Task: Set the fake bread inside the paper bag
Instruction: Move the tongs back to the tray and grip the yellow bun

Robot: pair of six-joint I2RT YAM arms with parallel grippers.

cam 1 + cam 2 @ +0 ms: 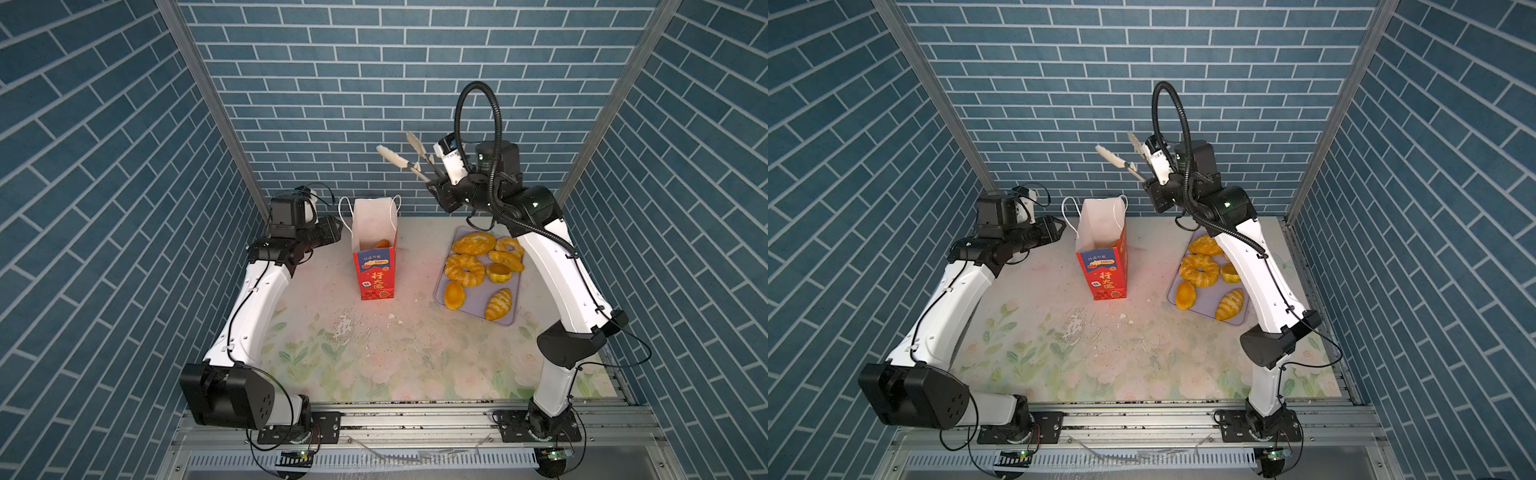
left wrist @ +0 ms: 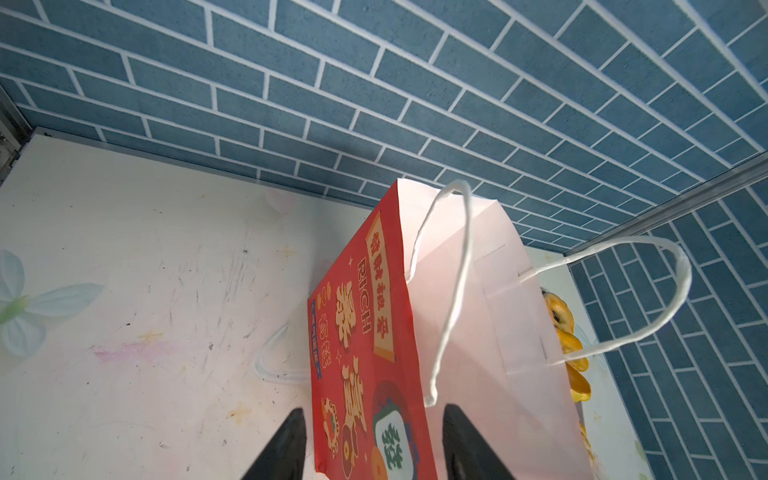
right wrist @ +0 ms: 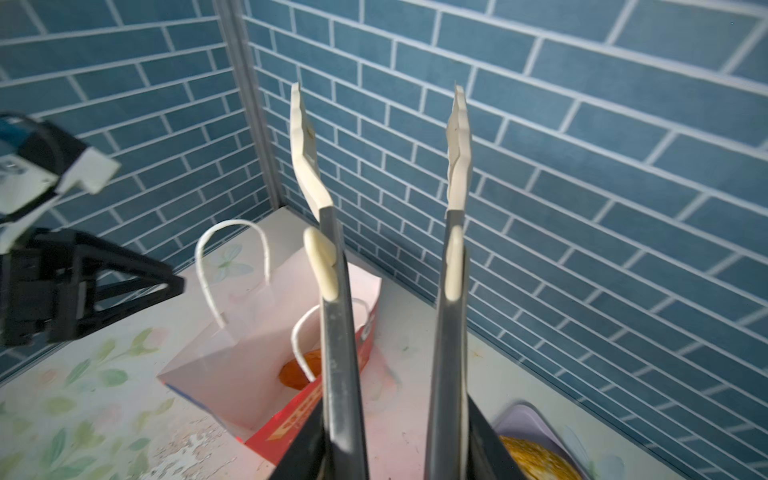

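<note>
The red paper bag (image 1: 376, 274) (image 1: 1104, 274) stands upright and open at the back centre, with an orange-brown pastry (image 1: 380, 244) (image 3: 299, 370) lying inside. Several more pieces of fake bread (image 1: 464, 270) (image 1: 1198, 270) sit on the lilac tray (image 1: 478, 297). My left gripper (image 1: 337, 232) (image 2: 372, 411) is open just left of the bag (image 2: 374, 332), whose red wall shows between the fingers. High to the right of the bag, my right gripper (image 1: 438, 185) (image 3: 395, 444) is shut on grey tongs (image 1: 399, 160) (image 3: 336, 332). Their cream tips are spread and empty.
The tray lies at the right under my right arm, which hides part of it in a top view (image 1: 1204, 297). White crumbs (image 1: 345, 328) dot the floral tabletop in front of the bag. Blue brick walls close in the back and both sides.
</note>
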